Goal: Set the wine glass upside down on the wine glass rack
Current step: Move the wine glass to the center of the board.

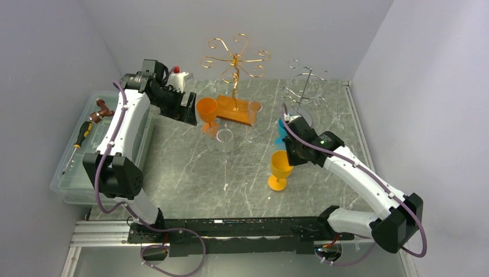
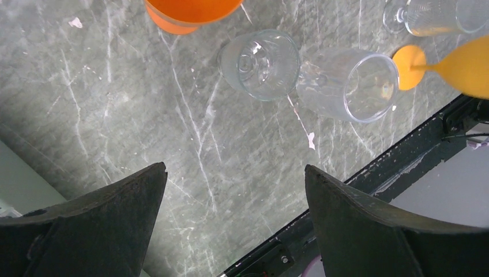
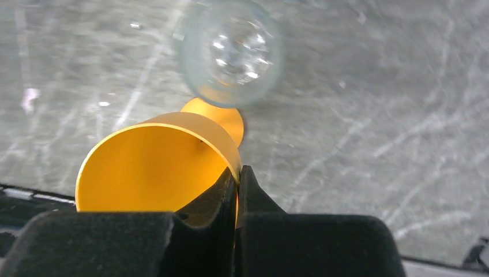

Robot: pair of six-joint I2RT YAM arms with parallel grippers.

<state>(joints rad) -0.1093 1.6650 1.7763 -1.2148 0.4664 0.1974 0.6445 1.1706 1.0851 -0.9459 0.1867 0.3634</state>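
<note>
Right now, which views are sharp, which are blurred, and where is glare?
Top external: sharp, evenly lit, soft shadows on the table. Left wrist: sharp, small glints on the clear glass. Right wrist: the table behind is blurred; the yellow glass up close is clearer.

Wine glass point(image 3: 144, 167): glossy plastic (v. smooth)

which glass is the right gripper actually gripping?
The yellow glass nearest the arm bases: the right gripper pinches its rim. The orange glass and the clear glass beside it stand free.
</note>
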